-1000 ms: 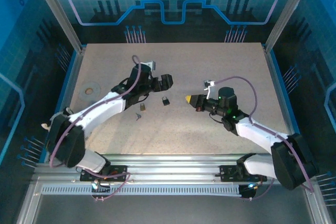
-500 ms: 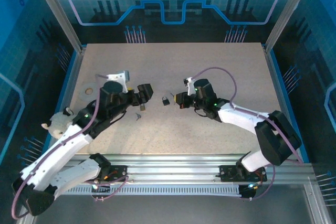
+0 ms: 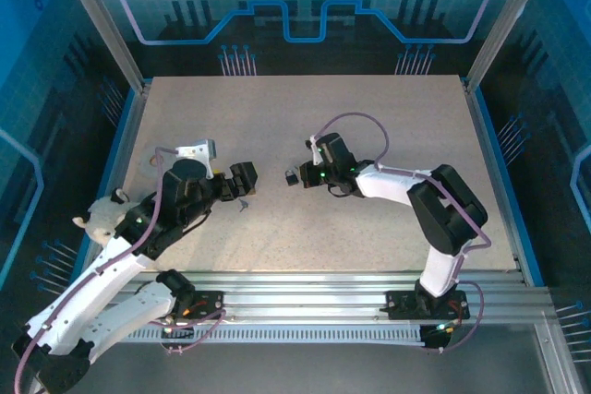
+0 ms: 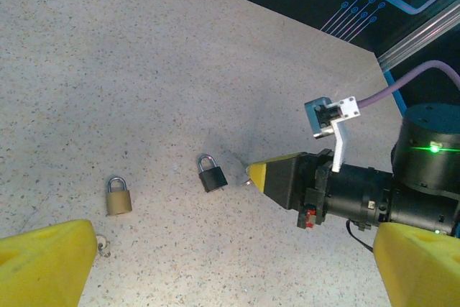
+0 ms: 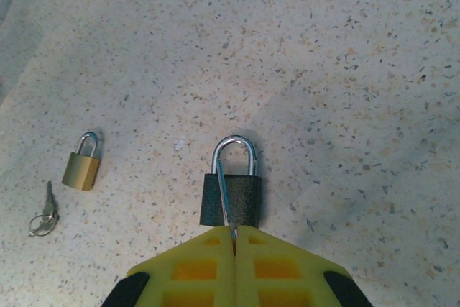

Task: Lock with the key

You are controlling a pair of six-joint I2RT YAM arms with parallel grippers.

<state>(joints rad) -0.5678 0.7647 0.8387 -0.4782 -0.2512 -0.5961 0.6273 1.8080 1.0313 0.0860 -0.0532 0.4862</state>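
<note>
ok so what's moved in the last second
The left claw, open, pulled back from mid-table toward the near left. The right claw, shut on a thin metal piece, slid left across the table right up to the black padlock. Nothing was picked up or let go. The black padlock and the loose keys stayed put.

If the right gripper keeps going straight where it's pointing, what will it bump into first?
The black padlock. The right gripper is shut on what looks like a thin key, and that lock lies straight ahead, right at its tip. The brass lock sits off to the side.
</note>
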